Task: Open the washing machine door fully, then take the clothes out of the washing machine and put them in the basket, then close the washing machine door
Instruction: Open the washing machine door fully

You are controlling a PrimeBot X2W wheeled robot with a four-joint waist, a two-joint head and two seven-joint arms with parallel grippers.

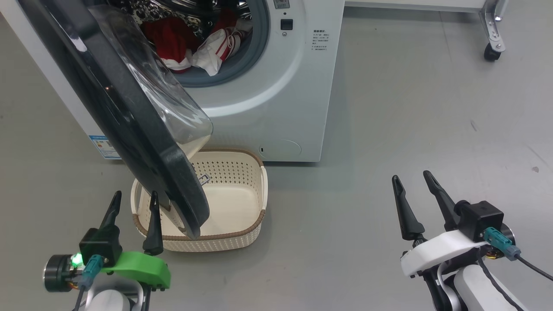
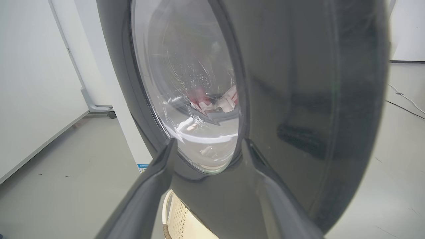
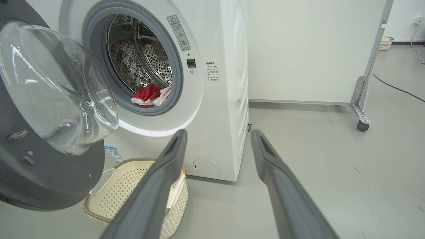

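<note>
**Door Half Open, Left Gripper at Its Free Edge**

The left gripper [image 1: 135,196] hovered low at the lower left of the head view, its two dark fingers [image 1: 153,229] spread wide with nothing between them. Its right finger stood just beside the free edge of the washing machine door [image 1: 129,129]; whether it touched the rim could not be told. In the left wrist view the door's glossy black outer face rose close ahead of the fingertips. The right gripper [image 1: 411,176] was also spread and empty, well apart over bare floor [image 1: 389,108] at the lower right.

The door stood on edge, its plane running from the left side of the washing machine [image 1: 276,99] out toward the robot, so it looked only partly open. Its lower rim hung over the left part of the basket [image 1: 255,224], which sat on the floor right before the machine. The clothes [image 1: 173,39], red and white, lay inside the drum [image 3: 146,63] at the lower lip of the gasket [image 1: 255,47].

The left arm was plainly the nearer. Yet it faced the door's outer side, the side toward which the door probably had to swing. The next move would likely call for hooking that edge leftward, or for a push from the right arm on the side of the glass bowl [image 1: 164,95].
</note>
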